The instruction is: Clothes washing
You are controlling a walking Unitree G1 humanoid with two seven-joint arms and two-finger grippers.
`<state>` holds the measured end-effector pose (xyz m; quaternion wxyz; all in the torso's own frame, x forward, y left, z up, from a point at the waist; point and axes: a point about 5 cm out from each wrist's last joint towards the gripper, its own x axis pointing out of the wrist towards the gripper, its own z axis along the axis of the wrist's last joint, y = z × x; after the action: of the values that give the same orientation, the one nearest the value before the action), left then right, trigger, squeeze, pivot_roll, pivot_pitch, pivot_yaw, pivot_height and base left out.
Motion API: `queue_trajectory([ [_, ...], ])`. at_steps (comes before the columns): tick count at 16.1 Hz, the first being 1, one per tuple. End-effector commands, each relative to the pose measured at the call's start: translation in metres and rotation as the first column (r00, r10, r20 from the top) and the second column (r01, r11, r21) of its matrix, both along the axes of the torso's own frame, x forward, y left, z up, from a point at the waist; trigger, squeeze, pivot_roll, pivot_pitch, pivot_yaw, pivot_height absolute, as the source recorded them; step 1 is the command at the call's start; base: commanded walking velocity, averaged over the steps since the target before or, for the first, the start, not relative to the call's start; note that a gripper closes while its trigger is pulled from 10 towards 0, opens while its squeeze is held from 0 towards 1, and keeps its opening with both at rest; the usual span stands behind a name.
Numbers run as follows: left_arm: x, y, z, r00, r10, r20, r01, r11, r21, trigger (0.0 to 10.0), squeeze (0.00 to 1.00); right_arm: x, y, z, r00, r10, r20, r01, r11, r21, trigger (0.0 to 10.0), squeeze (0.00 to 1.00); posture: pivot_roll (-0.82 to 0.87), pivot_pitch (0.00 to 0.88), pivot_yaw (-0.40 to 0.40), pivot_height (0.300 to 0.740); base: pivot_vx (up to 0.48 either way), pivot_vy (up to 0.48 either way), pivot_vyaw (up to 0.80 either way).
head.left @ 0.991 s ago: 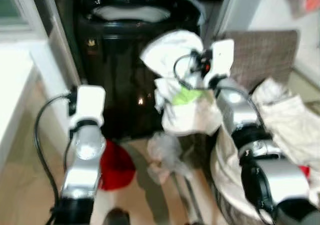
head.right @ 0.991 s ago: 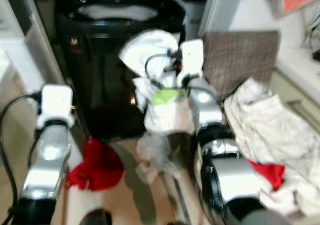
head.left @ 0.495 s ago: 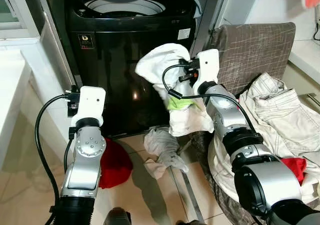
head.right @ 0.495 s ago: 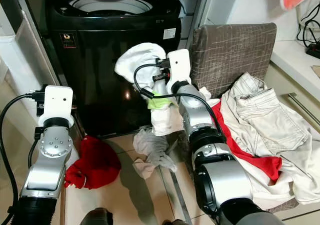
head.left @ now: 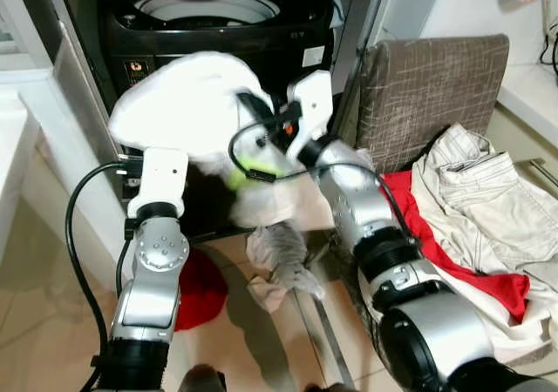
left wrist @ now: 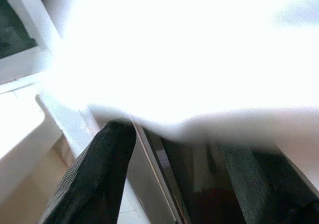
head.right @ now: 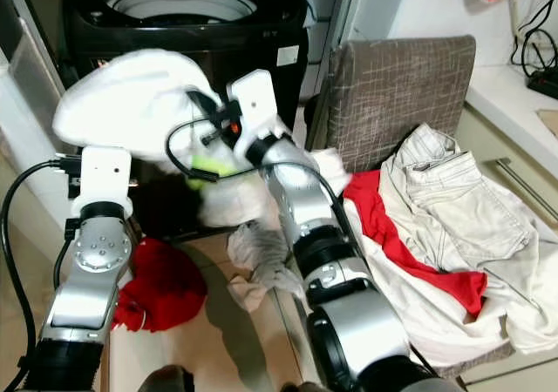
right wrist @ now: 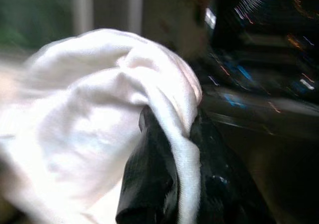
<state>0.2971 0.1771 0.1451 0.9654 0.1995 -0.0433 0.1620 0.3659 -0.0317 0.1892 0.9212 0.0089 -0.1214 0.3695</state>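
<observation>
The right pincer (right wrist: 174,184) was clamped on a white garment (head.left: 187,104); the wrist view showed a fold of the cloth pinched between its two black fingers (right wrist: 149,179). The garment billowed out from the right pincer toward the robot's left, in front of the black top-loading washing machine (head.left: 209,26), whose open drum lay beyond and above the pincer. A yellow-green patch (head.left: 244,170) showed in the cloth hanging just below the right pincer.

The left pincer (left wrist: 174,184) stood wide apart and held nothing, directly beneath the hanging white garment, which spread just above its fingertips; whether cloth and fingers touched could not be told. The left arm (head.left: 155,261) rose from the floor side, in front of the machine.

On the tiled floor (head.left: 44,322), below the right pincer, lay a crumpled grey cloth (head.left: 279,257); a red cloth (head.left: 199,292) lay beside the left arm. To the right of the right arm stood a grey-brown chair (head.left: 427,87) carrying beige trousers (head.left: 479,209) and a red garment (head.left: 445,253).
</observation>
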Motion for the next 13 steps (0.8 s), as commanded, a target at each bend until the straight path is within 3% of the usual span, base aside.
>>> queue_trajectory([
  [1, 0.001, -0.001, 0.001, 1.000, 0.009, 0.007, -0.009, 1.000, 0.004, 10.0, 0.00, 0.011, -0.029, -0.012, 0.983, -0.182, -0.036, 0.178, 0.981, -0.079, 0.0, 0.09, 0.07, 0.024, -0.080, 0.740, 0.000, 0.000, 0.00],
  [3, 0.001, -0.001, 0.000, 1.000, 0.007, 0.003, -0.007, 1.000, 0.004, 10.0, 0.00, 0.018, -0.064, -0.024, 0.933, -0.356, -0.057, 0.345, 0.927, -0.146, 0.0, 0.09, 0.07, 0.025, -0.078, 0.740, 0.000, 0.000, 0.00],
  [5, 0.001, -0.001, 0.000, 1.000, 0.004, 0.002, -0.004, 1.000, 0.005, 10.0, 0.00, 0.017, -0.079, -0.036, 0.905, -0.416, -0.091, 0.396, 0.901, -0.177, 0.0, 0.09, 0.06, 0.024, -0.074, 0.740, 0.000, 0.000, 0.00],
  [7, 0.003, -0.001, 0.001, 1.000, 0.004, 0.003, -0.004, 1.000, 0.013, 10.0, 0.00, 0.014, -0.081, -0.047, 0.895, -0.440, -0.076, 0.414, 0.881, -0.229, 0.0, 0.09, 0.06, 0.021, -0.069, 0.740, 0.000, 0.000, 0.00],
  [9, 0.006, 0.008, 0.011, 0.996, 0.076, 0.040, -0.075, 0.997, -0.003, 10.0, 0.00, 0.016, -0.092, -0.053, 0.820, -0.563, -0.106, 0.526, 0.813, -0.248, 0.0, 0.00, 0.06, 0.024, -0.068, 0.740, 0.000, 0.000, 0.00],
  [10, 0.010, 0.011, 0.021, 0.991, 0.106, 0.077, -0.105, 0.994, -0.017, 10.0, 0.00, 0.016, -0.092, -0.056, 0.813, -0.570, -0.117, 0.529, 0.807, -0.262, 10.0, 0.00, 0.06, 0.022, -0.070, 0.740, 0.000, 0.000, 0.00],
  [11, 0.013, 0.009, 0.026, 0.991, 0.095, 0.094, -0.094, 0.995, -0.019, 10.0, 0.00, 0.014, -0.089, -0.056, 0.834, -0.538, -0.126, 0.499, 0.832, -0.243, 10.0, 0.00, 0.06, 0.020, -0.073, 0.740, 0.000, 0.000, 0.00],
  [13, 0.013, 0.003, 0.021, 0.995, 0.067, 0.073, -0.065, 0.998, -0.018, 10.0, 0.00, 0.014, -0.087, -0.056, 0.847, -0.518, -0.124, 0.481, 0.844, -0.239, 10.0, 0.00, 0.06, 0.018, -0.072, 0.740, 0.000, 0.000, 0.28],
])
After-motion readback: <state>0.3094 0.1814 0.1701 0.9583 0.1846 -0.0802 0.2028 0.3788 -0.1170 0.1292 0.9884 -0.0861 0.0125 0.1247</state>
